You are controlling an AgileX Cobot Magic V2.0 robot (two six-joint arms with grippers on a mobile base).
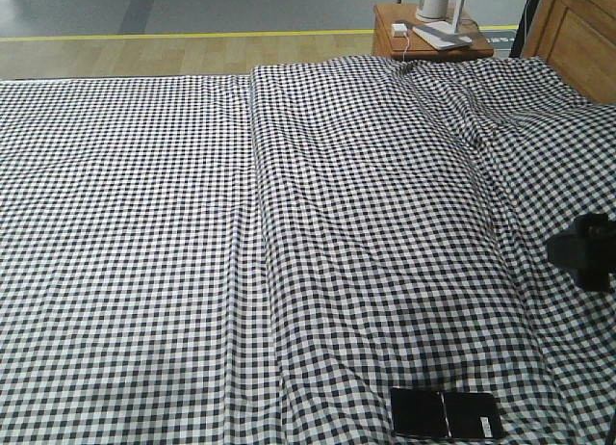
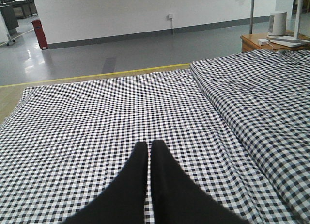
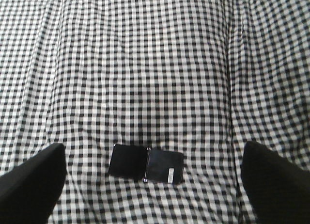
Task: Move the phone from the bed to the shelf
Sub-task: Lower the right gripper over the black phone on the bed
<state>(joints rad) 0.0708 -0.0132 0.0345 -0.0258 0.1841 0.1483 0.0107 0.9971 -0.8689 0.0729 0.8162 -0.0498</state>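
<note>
Left claw: your left gripper (image 2: 149, 147) has its two black fingers pressed together, with only a thin slit between them and nothing held.
Left arm pose: it reaches out low and almost level over the bed (image 1: 192, 223), pointing toward the far edge of the sheet and the floor beyond.
Right claw: your right gripper (image 3: 152, 149) is spread wide, with one finger (image 3: 34, 183) at the lower left of its wrist view and the other at the lower right; nothing is between them.
Right arm pose: it looks down on the sheet from above. In the front view you see only a dark block (image 1: 585, 250), blurred, at the right edge over the bed.
Phone: the phone (image 3: 146, 164) lies flat on the bed in the gap between the right fingers, apart from both. It shows two glossy black halves with a seam across the middle and a small white sticker on the right half. In the front view it sits near the bottom edge, right of centre.
Bed surface: you see wrinkled black-and-white check with a long fold running away down the middle, and a raised hump to the right.
Room, left: a red object (image 2: 39, 34) stands by a white wall (image 2: 121, 10), on a grey floor (image 2: 121, 54) with a yellow line (image 2: 97, 74) near the bed.
Room, right: a bedside table (image 1: 385, 16) carries a white appliance (image 2: 277, 24), next to the brown headboard (image 1: 577, 31).
</note>
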